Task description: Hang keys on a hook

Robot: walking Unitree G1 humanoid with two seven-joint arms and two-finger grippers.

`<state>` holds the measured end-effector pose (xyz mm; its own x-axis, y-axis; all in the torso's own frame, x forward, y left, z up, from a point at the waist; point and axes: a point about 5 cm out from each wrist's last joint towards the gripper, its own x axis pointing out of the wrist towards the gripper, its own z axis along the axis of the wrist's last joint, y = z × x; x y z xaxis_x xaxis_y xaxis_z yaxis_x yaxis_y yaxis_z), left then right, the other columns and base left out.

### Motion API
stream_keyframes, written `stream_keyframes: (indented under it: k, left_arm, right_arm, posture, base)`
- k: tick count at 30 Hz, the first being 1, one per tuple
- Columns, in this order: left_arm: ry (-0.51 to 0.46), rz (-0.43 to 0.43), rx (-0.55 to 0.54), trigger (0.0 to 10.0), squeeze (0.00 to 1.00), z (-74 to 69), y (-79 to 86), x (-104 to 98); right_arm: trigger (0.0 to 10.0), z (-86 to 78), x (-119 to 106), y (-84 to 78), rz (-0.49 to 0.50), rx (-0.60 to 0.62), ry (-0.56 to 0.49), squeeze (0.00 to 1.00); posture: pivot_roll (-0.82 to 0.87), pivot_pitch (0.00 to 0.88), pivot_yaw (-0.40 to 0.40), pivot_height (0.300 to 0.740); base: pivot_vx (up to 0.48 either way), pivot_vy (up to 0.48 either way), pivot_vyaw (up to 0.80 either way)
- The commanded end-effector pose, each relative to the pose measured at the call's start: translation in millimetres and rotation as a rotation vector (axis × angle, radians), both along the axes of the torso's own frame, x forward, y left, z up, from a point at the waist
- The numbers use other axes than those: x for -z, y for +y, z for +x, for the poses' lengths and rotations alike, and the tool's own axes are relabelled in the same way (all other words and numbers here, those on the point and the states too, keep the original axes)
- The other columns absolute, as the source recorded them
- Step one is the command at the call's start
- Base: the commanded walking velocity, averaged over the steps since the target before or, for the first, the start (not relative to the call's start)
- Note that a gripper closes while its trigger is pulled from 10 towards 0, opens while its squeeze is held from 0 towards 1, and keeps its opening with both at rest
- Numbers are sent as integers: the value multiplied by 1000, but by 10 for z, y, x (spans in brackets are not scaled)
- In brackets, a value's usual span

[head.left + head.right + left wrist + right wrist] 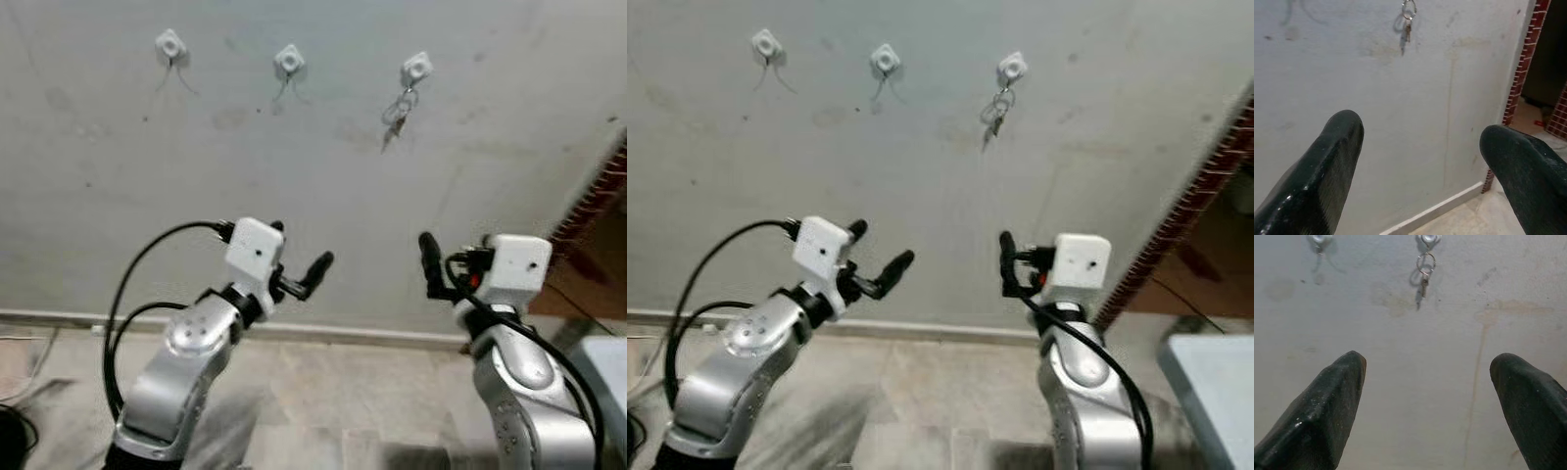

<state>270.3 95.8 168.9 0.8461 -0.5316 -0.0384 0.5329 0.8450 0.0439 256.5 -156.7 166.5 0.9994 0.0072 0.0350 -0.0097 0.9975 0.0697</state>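
Three white hooks sit in a row high on the grey wall: left hook, middle hook, right hook. A small bunch of keys on a ring hangs from the right hook. The keys also appear in the right wrist view, straight beyond the fingers, and the keys appear in the left wrist view. My left gripper is raised well below the middle hook, open and holding nothing. My right gripper stands below the keys, pointing at the wall, open with nothing between its fingers.
A white skirting board runs along the foot of the wall above a tiled floor. A red brick door edge lies to the right. A pale tabletop corner is at the lower right. Black cables lie at the lower left.
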Motion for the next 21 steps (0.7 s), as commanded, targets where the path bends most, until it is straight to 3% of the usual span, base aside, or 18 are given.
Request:
stream_keyframes:
  k: [1, 21]
  left_arm:
    - [-1, -2, 13, 10000, 0, -11, -45, -6]
    - [2, -4, 11, 10000, 0, -12, -48, -5]
  right_arm:
    - [10000, -1, -4, -33, -4, 8, 1, 0]
    - [10000, -7, -1, -37, 7, 13, 4, 0]
  posture:
    - [166, 0, -52, 740]
    - [162, 0, -51, 740]
  base:
    - [-262, 0, 0]
    - [-265, 0, 0]
